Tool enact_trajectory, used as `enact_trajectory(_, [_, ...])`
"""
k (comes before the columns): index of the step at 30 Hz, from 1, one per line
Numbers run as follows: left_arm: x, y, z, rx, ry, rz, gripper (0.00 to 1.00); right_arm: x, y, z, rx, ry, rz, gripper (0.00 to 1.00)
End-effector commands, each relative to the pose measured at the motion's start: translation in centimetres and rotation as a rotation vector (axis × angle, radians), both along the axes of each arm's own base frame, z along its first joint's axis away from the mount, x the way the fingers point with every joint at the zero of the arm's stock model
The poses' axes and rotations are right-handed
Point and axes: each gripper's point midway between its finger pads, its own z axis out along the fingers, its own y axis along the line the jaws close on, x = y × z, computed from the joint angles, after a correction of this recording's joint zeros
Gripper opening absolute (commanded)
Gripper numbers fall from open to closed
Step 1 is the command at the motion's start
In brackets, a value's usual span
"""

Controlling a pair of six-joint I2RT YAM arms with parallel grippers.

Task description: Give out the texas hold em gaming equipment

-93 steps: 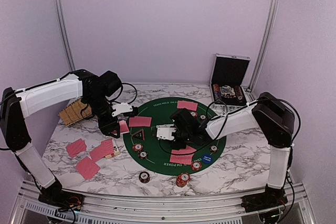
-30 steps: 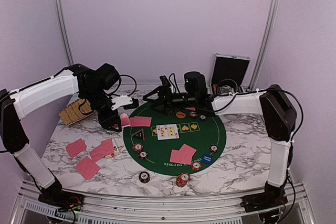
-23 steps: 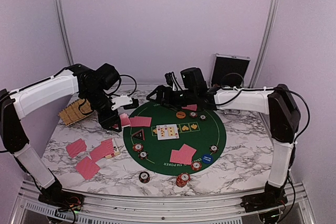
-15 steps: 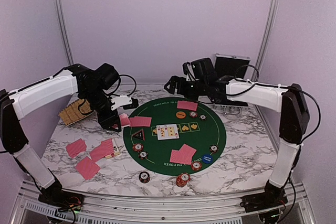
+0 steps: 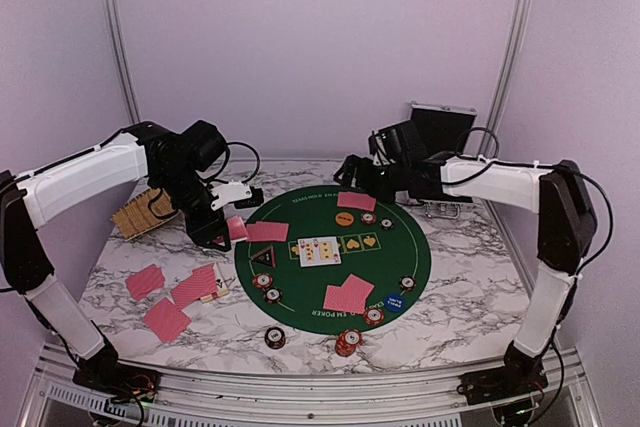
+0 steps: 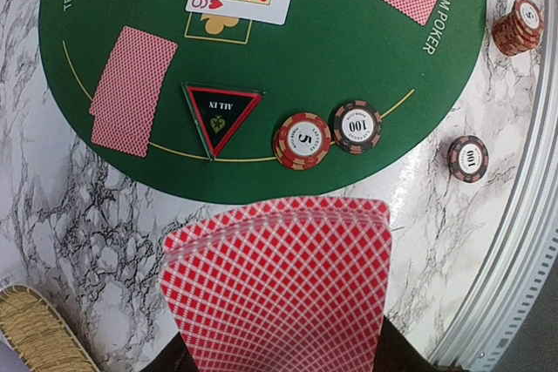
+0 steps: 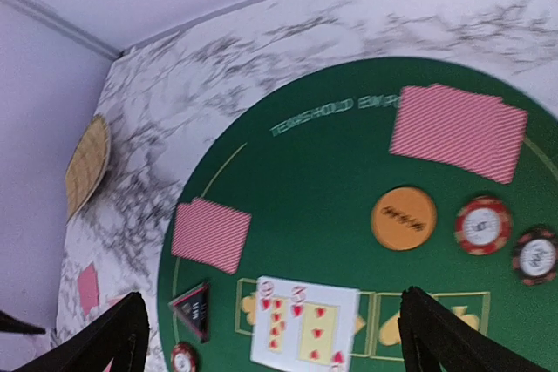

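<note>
While the left gripper (image 5: 214,231) stands just off the left rim of the green mat (image 5: 300,289), clenched on a fan of cards (image 5: 236,230), the top view shows us the right gripper (image 5: 350,169) lifted over the mat's far edge, spread wide and empty. Face-down pairs (image 5: 267,232) lie on the mat and on the marble table (image 5: 470,287) to its left, with face-up cards (image 5: 315,250) at the centre.

From the left wrist we see the fan's red backs filling the foreground, above the black triangular marker (image 6: 220,115) and striped chips (image 6: 302,139).

From the right wrist, parted fingers (image 7: 113,337) frame the face-up cards below; nothing sits between them.

We judge that dealing is under way, with board slots unfilled. Next, the free gripper must come across, pinch one card off the fan without dragging its neighbours, and lay it flat
</note>
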Motion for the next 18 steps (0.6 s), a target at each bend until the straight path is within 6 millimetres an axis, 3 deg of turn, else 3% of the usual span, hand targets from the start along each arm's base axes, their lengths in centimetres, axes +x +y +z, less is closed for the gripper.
enact_trajectory(1, [-0.2, -0.2, 1.1, -0.027, -0.003, -0.006, 0.54, -5.4, 8.5, 2.4, 0.139, 0.002, 0.260, 0.97])
enact_trajectory(10, [-0.3, -0.3, 1.0, -0.027, -0.001, -0.009, 0.54, -11.9, 15.8, 1.5, 0.424, 0.156, 0.508, 0.94])
enact_trajectory(18, [-0.1, -0.6, 1.4, -0.040, -0.012, -0.016, 0.54, -13.7, 18.7, 1.4, 0.530, 0.216, 0.600, 0.92])
